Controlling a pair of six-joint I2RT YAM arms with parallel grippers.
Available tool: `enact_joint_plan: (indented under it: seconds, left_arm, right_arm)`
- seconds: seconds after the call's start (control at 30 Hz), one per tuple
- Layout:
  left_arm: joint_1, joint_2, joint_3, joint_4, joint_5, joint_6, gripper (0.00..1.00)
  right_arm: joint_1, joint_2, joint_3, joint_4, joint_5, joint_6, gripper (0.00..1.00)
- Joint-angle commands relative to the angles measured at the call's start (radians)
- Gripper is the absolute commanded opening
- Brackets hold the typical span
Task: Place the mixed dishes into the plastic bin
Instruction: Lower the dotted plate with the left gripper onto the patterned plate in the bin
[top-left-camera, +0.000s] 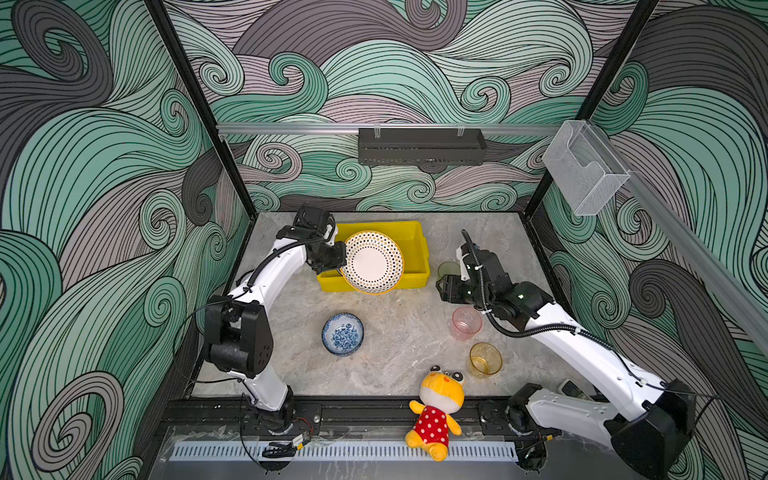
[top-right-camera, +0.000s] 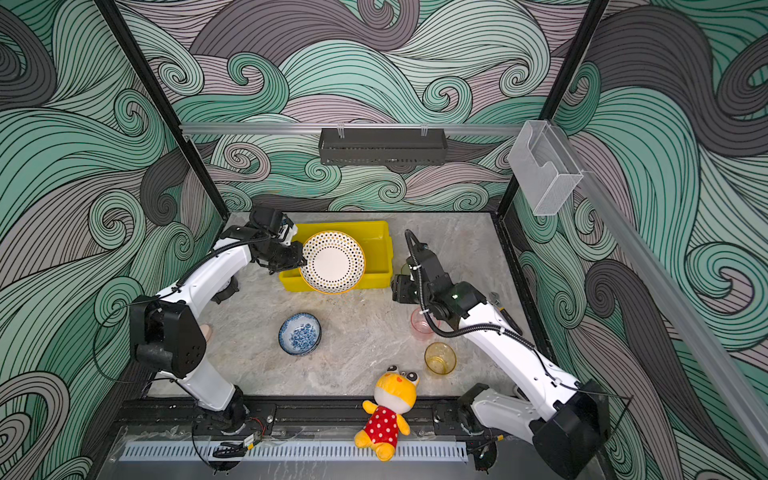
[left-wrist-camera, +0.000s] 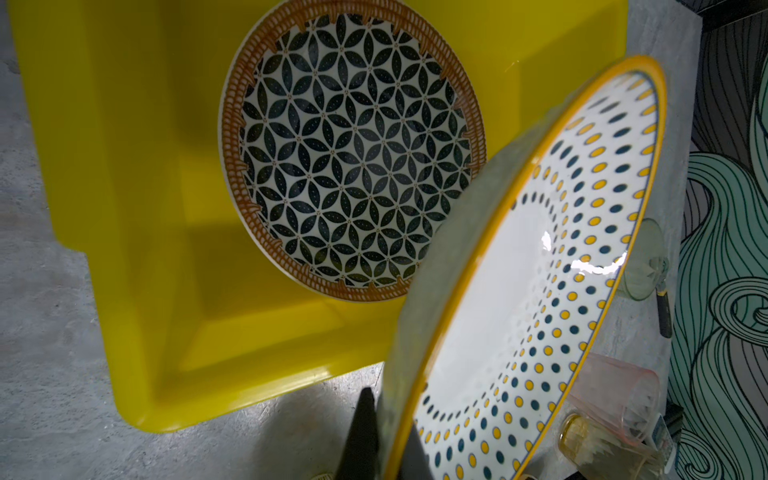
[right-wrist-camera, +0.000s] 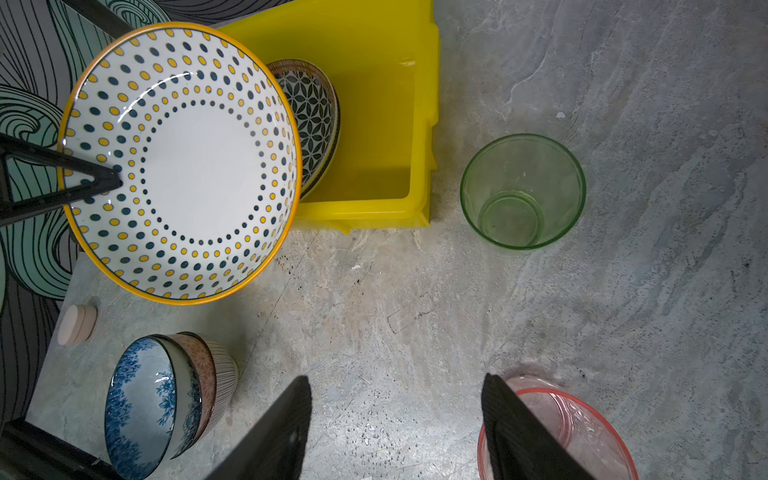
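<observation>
left gripper (top-left-camera: 341, 261): clamped tight on the rim of the dotted plate (top-left-camera: 374, 262)
dotted plate: up in the air, tilted, hanging over the front-left part of the yellow bin (top-left-camera: 409, 237)
yellow bin: back of the table, geometric plate (left-wrist-camera: 353, 153) lying flat inside
right gripper (right-wrist-camera: 397, 386): jaws apart, nothing in them, over bare table, pink cup (right-wrist-camera: 582, 424) right by one finger
other dishes: green cup (right-wrist-camera: 523, 191) near the bin's right end; blue floral bowl (top-left-camera: 343, 333) and amber cup (top-left-camera: 485, 359) out on the table
plush toy (top-left-camera: 436, 411): front edge
</observation>
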Motion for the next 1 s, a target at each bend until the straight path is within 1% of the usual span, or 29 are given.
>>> enact_joint_plan:
  seconds: [0.0,0.47,0.67,0.97]
  left_arm:
    - [0.024,-0.002,0.091,0.1,0.048,-0.029,0.0]
    - [0.114,0.097,0.119,0.162,0.087,-0.113,0.0]
    - [0.128,0.138,0.132,0.192,0.106,-0.133,0.0]
    - [0.129,0.215,0.168,0.176,0.112,-0.136,0.0]
  right_arm:
    - [0.004,0.014,0.034,0.008,0.013,-0.014,0.66]
    - [0.004,0.099,0.087,0.006,-0.006,-0.027,0.67]
    - [0.005,0.13,0.108,0.007,-0.016,-0.038,0.67]
    - [0.004,0.184,0.139,0.002,-0.038,-0.045,0.67]
